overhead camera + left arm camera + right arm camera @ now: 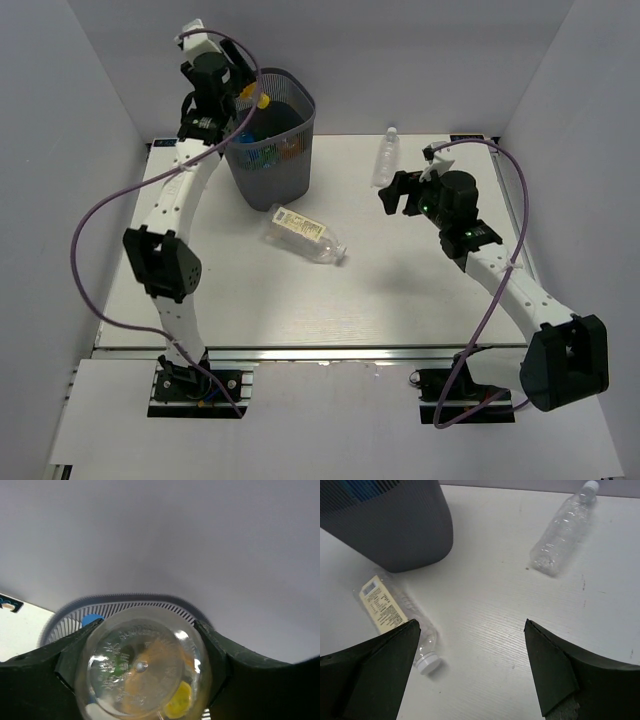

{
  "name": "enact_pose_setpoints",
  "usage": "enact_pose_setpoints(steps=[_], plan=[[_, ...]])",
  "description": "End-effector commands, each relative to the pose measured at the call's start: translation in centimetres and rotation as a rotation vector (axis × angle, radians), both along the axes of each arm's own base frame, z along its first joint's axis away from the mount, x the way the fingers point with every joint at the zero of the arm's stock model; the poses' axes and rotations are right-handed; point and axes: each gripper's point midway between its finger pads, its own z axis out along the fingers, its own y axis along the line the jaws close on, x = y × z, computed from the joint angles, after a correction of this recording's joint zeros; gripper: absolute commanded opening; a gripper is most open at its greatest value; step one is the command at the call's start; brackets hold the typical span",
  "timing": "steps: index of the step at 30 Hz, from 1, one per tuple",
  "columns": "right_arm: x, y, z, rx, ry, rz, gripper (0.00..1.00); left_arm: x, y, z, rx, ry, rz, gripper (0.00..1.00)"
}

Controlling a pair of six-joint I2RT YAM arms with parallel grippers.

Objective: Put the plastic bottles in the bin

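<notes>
Your left gripper (142,655) letting go of clear bottle (140,667) over bin (272,168); your right gripper (471,630) spread apart, empty, above table (495,595).

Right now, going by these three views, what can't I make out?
- Dark grey wire-mesh bin contents: in the top external view the left arm partly covers the opening, so the bottle count is unreadable.
- Clear plastic bottle in the left gripper: the left wrist view shows only its base; the label's print is unreadable.
- Clear bottle with cream label: in the right wrist view a finger of the right gripper covers part of it.
</notes>
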Motion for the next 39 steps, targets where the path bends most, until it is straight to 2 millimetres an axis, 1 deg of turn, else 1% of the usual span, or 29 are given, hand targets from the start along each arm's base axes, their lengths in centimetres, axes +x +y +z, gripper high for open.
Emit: enact_pose_setpoints(steps=[1, 3, 4, 6, 7, 9, 12, 14, 18, 19, 20, 21, 22, 23, 24, 25, 26, 27, 29, 30, 31, 32, 33, 34, 35, 36, 37, 38, 39], plan=[[1.3, -1.4, 0.0, -0.019, -0.013, -0.066, 0.89, 0.9, -0.5, 0.0, 0.077, 0.038, -0.017, 0.78], [2.2, -1.9, -0.4, -0.022, 0.0, -0.095, 0.89, 1.1, -0.5, -1.1, 0.084, 0.061, -0.017, 0.98], [2.8, -2.0, -1.0, -0.025, 0.017, -0.105, 0.89, 1.1, -0.5, -1.2, 0.083, 0.058, -0.017, 0.98], [3.6, -2.2, -0.5, -0.027, 0.015, -0.122, 0.89, 0.9, -0.1, -0.5, 0.071, 0.027, 0.007, 0.98], [4.2, -2.4, -1.1, -0.038, 0.027, -0.144, 0.89, 0.8, 0.2, 0.2, 0.063, 0.015, 0.018, 0.98], [5.0, -2.6, -0.7, -0.034, 0.025, -0.166, 0.89, 0.7, 0.5, 0.6, 0.062, 0.019, 0.033, 0.98], [5.9, -2.4, -1.2, -0.042, 0.028, -0.17, 0.89, 0.4, 0.5, 2.1, 0.056, -0.014, 0.03, 0.98], [6.6, -2.6, -2.0, -0.045, 0.04, -0.19, 0.89, 0.0, 0.5, 3.0, 0.057, -0.026, 0.025, 0.98], [8.8, -2.7, -2.3, -0.05, 0.049, -0.209, 0.89, -1.0, 0.4, 4.3, 0.049, -0.045, 0.003, 0.98], [9.6, -2.7, -3.4, -0.062, 0.074, -0.217, 0.89, -1.3, 0.1, 4.4, 0.043, -0.043, -0.016, 0.98], [10.5, -2.6, -2.5, -0.055, 0.055, -0.222, 0.89, -2.2, 0.1, 4.3, 0.045, -0.034, -0.032, 0.98], [11.1, -2.6, -2.7, -0.055, 0.06, -0.225, 0.89, -2.7, -0.1, 4.1, 0.04, -0.028, -0.046, 0.98], [12.0, -2.6, -3.9, -0.056, 0.088, -0.235, 0.89, -3.3, 0.0, 4.0, 0.031, -0.029, -0.048, 0.98], [13.0, -2.4, -2.8, -0.045, 0.078, -0.238, 0.89, -4.0, 0.2, 4.5, 0.019, -0.057, -0.046, 0.98], [13.6, -2.3, -3.1, -0.047, 0.088, -0.239, 0.89, -5.8, 0.5, 3.8, 0.002, -0.048, -0.049, 0.98], [14.6, -2.3, -4.8, -0.056, 0.121, -0.25, 0.89, -6.7, 0.6, 4.2, -0.012, -0.07, -0.055, 0.98], [15.9, -2.1, -3.7, -0.048, 0.091, -0.258, 0.89, -7.8, 0.7, 4.1, -0.023, -0.075, -0.062, 0.98], [16.9, -2.1, -5.8, -0.071, 0.125, -0.268, 0.89, -10.0, 1.0, 3.0, -0.041, -0.062, -0.072, 0.98], [18.4, -2.7, -7.0, -0.088, 0.146, -0.32, 0.89, -12.2, 0.7, 2.3, -0.062, -0.079, -0.115, 0.98], [19.5, -2.5, -6.4, -0.081, 0.131, -0.331, 0.89, -14.8, 1.1, 3.5, -0.086, -0.118, -0.128, 0.98], [20.5, -2.6, -8.8, -0.093, 0.17, -0.339, 0.89, -15.3, 1.1, -0.1, -0.086, -0.059, -0.132, 0.98], [21.2, -2.5, -9.2, -0.092, 0.178, -0.352, 0.89, -16.2, 1.1, -0.9, -0.097, -0.055, -0.14, 0.98], [22.6, -2.3, -10.0, -0.097, 0.184, -0.363, 0.89, -17.1, 1.2, -1.7, -0.108, -0.056, -0.149, 0.98], [23.5, -2.4, -10.5, -0.105, 0.18, -0.376, 0.89, -18.5, 1.4, -3.4, -0.12, -0.057, -0.152, 0.98], [24.4, -3.3, -10.8, -0.126, 0.168, -0.43, 0.89, -19.0, 1.5, -4.1, -0.136, -0.066, -0.152, 0.98], [26.0, -3.6, -11.8, -0.138, 0.161, -0.465, 0.89, -19.3, 1.6, -5.2, -0.157, -0.054, -0.146, 0.98], [26.6, -4.2, -12.6, -0.15, 0.181, -0.486, 0.89, -19.7, 1.7, -7.1, -0.159, -0.011, -0.144, 0.98], [27.0, -4.2, -13.5, -0.156, 0.206, -0.485, 0.89, -19.9, 1.6, -8.1, -0.162, 0.014, -0.142, 0.98], [27.5, -4.1, -16.1, -0.166, 0.244, -0.477, 0.89, -20.0, 1.6, -8.7, -0.172, 0.026, -0.141, 0.98]])
